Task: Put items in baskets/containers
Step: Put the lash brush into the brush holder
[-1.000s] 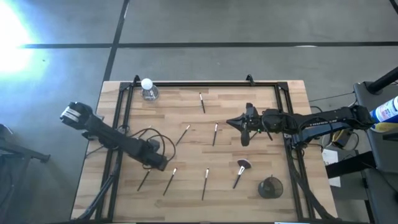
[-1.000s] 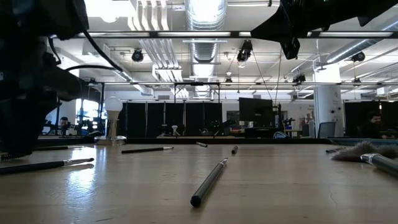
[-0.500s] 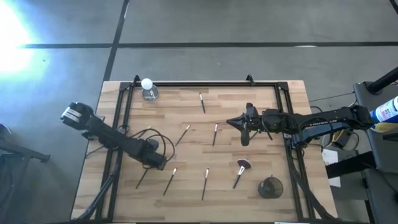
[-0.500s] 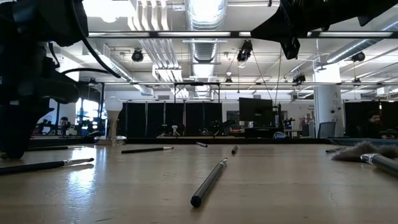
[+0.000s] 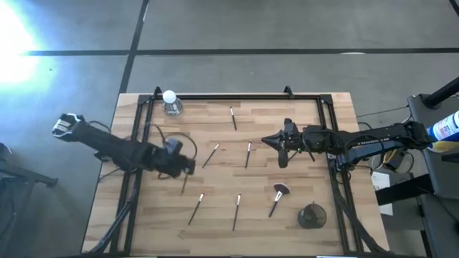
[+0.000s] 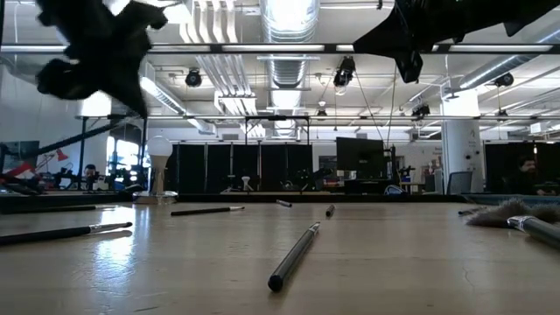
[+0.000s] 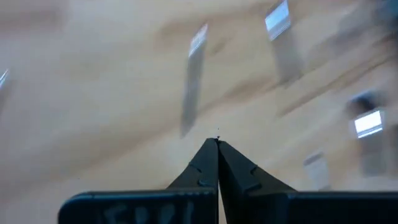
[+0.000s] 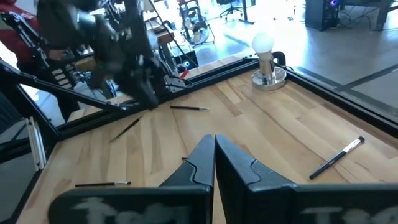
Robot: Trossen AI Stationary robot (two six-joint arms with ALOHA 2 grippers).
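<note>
A: Left gripper (image 5: 188,167) hung above the table's left part. Jaws were pinched together, apparently on the end of one brush (image 5: 184,185), which dangled under it.
B: Cup (image 5: 312,215)?
A: By the right-hand corner, low in the high view, well apart from that brush. Right gripper (image 5: 281,158) hovered mid-table, jaws together, empty.
B: Risks?
A: Thin handle gripped by its end, so it could swing or slip on the way across. The arms could clash near the middle. The cup's mouth was small, so an off-centre drop could catch the rim or tip it.
B: Anything else?
A: Fan brush (image 5: 277,195) lay near the cup.
</note>
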